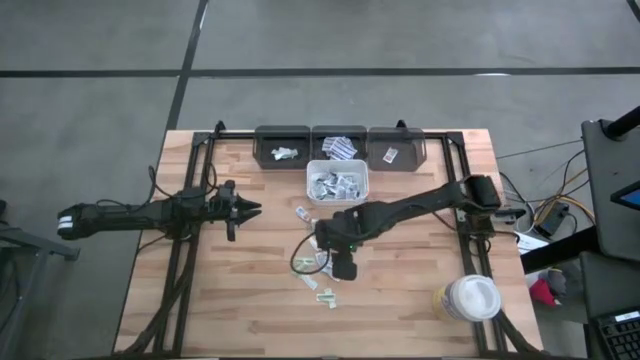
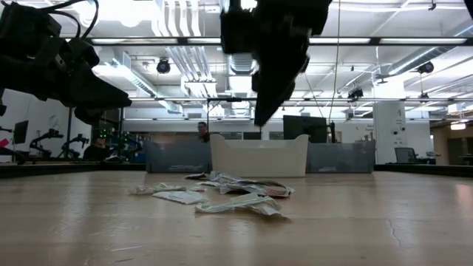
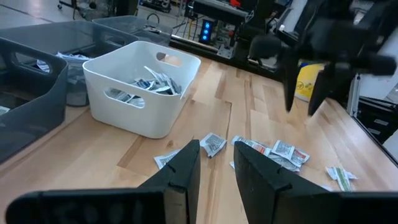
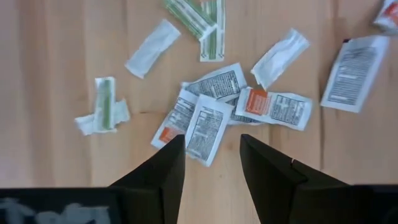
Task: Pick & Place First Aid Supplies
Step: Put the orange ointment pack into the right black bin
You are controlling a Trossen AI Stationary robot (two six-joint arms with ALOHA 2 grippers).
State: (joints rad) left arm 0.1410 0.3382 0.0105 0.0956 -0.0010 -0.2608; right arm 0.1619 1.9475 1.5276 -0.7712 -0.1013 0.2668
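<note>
The first aid supplies, small flat white sachets with print and a few greenish ones, lie loose on the wooden table point(image 1: 313, 272) point(image 4: 214, 106) point(image 2: 222, 192) point(image 3: 273, 152). More of them fill the white bin point(image 1: 338, 183) point(image 3: 146, 81). My right gripper point(image 4: 211, 149) point(image 1: 345, 265) point(image 2: 267, 114) hangs over the loose pile, pointing down, open and clear of the table. One printed sachet point(image 4: 205, 130) lies below the gap between its fingers. My left gripper point(image 3: 217, 162) point(image 1: 250, 208) point(image 2: 111, 96) waits left of the pile, level, open, holding nothing.
Three dark bins point(image 1: 282, 146) point(image 1: 338, 145) point(image 1: 396, 146) stand along the far edge, the left and middle ones with a few sachets, the right one with only one. A white round lidded tub point(image 1: 467, 298) stands near the right near corner. Bare wood lies left of and nearer than the pile.
</note>
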